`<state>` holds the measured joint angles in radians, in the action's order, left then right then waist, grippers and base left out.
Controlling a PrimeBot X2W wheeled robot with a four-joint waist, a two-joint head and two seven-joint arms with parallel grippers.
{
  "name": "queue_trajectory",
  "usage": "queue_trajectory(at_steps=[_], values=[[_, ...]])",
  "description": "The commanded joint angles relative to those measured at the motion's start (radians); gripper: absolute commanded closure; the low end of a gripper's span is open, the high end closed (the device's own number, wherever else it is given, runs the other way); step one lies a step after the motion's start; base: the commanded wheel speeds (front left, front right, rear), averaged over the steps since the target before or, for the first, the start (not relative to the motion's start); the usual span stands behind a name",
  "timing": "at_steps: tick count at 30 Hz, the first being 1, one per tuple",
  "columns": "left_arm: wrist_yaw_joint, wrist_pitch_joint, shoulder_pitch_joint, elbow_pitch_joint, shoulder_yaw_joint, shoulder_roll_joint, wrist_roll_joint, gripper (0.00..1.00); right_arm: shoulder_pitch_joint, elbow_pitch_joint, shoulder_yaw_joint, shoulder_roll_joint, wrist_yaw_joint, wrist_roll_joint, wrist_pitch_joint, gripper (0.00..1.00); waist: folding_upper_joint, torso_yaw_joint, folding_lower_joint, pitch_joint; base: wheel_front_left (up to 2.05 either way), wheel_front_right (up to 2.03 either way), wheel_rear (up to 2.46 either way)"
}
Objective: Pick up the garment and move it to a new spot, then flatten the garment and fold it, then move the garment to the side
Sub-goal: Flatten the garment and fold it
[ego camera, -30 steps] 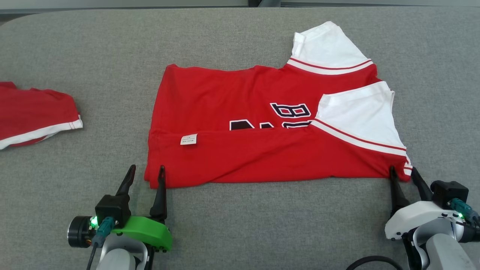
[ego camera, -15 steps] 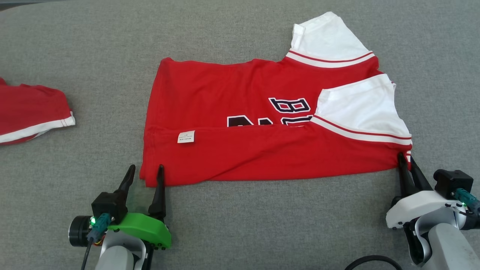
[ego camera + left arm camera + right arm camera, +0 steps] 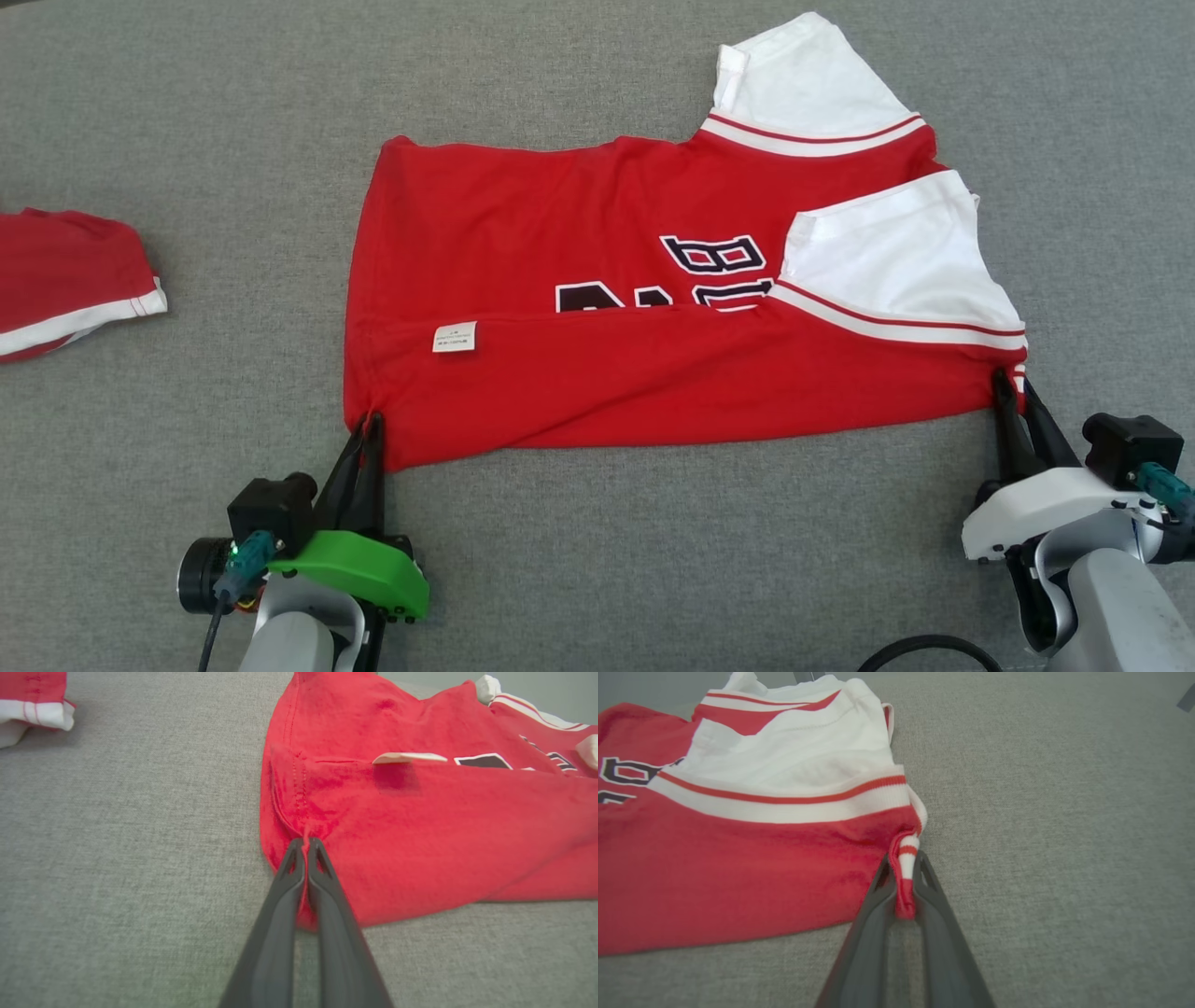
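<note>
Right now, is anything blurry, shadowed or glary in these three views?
Head view: even, soft light, red jersey sharp, no glare. Left wrist view: left fingers blur toward the lens; white label casts a small shadow. Right wrist view: right fingers similarly soft.

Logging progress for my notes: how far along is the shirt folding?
Done: the red shirt lies spread flat, its near edge folded over, label showing. In hand: left pincer and right pincer are shut on its two near corners. Left: further folds, then moving it aside.

Head view overhead, wrist views low, close, sharing garment (image 3: 597, 392)
</note>
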<state>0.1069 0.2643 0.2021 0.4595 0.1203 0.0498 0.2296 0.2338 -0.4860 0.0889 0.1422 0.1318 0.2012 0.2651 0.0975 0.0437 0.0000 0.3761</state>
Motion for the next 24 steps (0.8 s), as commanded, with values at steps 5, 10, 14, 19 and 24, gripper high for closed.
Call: queue_trajectory(at_steps=[5,10,14,19,24], values=[[0.009,-0.001,-0.022,0.01,-0.017,0.002,0.003,1.0,-0.01,-0.014,0.011,-0.003,-0.002,0.009,-0.001,1.0,0.0,-0.002,0.0,-0.038,0.0,0.0,0.0],[0.013,-0.001,-0.073,0.032,-0.043,0.002,-0.002,1.0,-0.05,-0.038,0.008,-0.007,-0.002,0.013,-0.001,1.0,0.0,-0.006,0.0,-0.12,0.0,0.0,0.0],[0.015,-0.001,-0.111,0.055,-0.058,0.003,-0.011,1.0,-0.091,-0.053,-0.003,-0.01,-0.002,0.02,-0.001,1.0,0.0,-0.008,0.0,-0.185,0.0,0.0,0.0],[0.019,-0.001,-0.166,0.083,-0.075,0.003,-0.036,1.0,-0.155,-0.057,-0.024,-0.003,-0.002,0.038,-0.001,1.0,0.0,-0.014,0.0,-0.261,0.0,0.0,0.0],[0.021,-0.001,-0.203,0.088,-0.072,0.003,-0.05,1.0,-0.2,-0.056,-0.046,0.002,-0.002,0.058,-0.001,1.0,0.0,-0.022,0.0,-0.283,0.0,0.0,0.0]])
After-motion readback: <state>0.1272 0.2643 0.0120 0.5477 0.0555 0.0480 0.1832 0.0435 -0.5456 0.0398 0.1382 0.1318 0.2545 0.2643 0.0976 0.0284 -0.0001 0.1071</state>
